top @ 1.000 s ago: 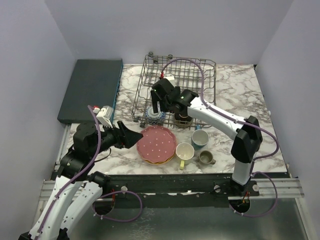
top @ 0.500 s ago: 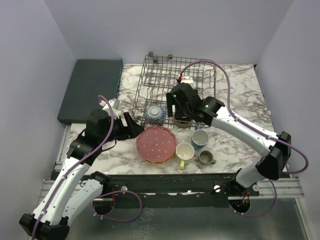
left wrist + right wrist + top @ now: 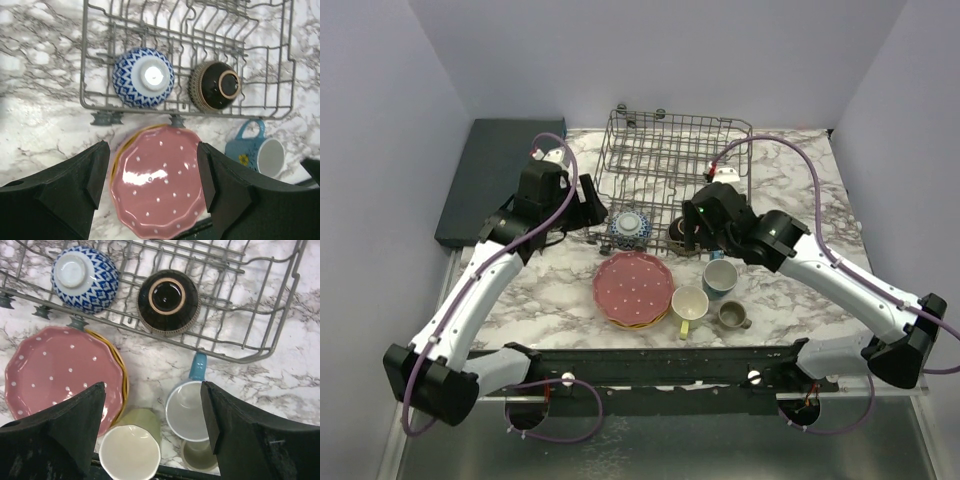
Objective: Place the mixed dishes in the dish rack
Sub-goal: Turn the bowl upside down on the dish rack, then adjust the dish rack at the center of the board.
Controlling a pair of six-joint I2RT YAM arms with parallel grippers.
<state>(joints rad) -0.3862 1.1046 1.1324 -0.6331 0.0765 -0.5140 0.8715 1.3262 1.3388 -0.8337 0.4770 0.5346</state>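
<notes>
**Both pairs of fingers spread wide and empty near the front rail of the dish rack**

The left fingers [image 3: 70, 185] are seen released, wide apart, with nothing held between them. In the gap between them the pink plate [image 3: 159, 182] is framed; it lies flat on the marble tabletop [image 3: 45, 125], stacked on another plate of which only a yellow-orange edge [image 3: 116, 156] is shown. Just beyond the fingertips the near rail of the dish rack [image 3: 200, 114] is crossed. Inside it, the blue bowl [image 3: 144, 77] is placed upside down. The brown bowl [image 3: 216, 86] is set beside it, nearer the right-hand finger and also base up. The two bowls are apart.

The right fingers [image 3: 75, 415] are likewise released and empty. Between them the blue mug [image 3: 190, 410] is seen upright on the tabletop, its handle turned toward the rack. The yellow mug [image 3: 131, 450] stands near it, close to the plate stack. The olive-grey mug [image 3: 730, 316] is placed just beside the blue mug, on the side away from the rack. Beyond these fingertips the brown bowl is seen inside the rack's front row.

In the top view a dark teal slab [image 3: 500, 175] is shown beside the rack, behind the left arm.
</notes>
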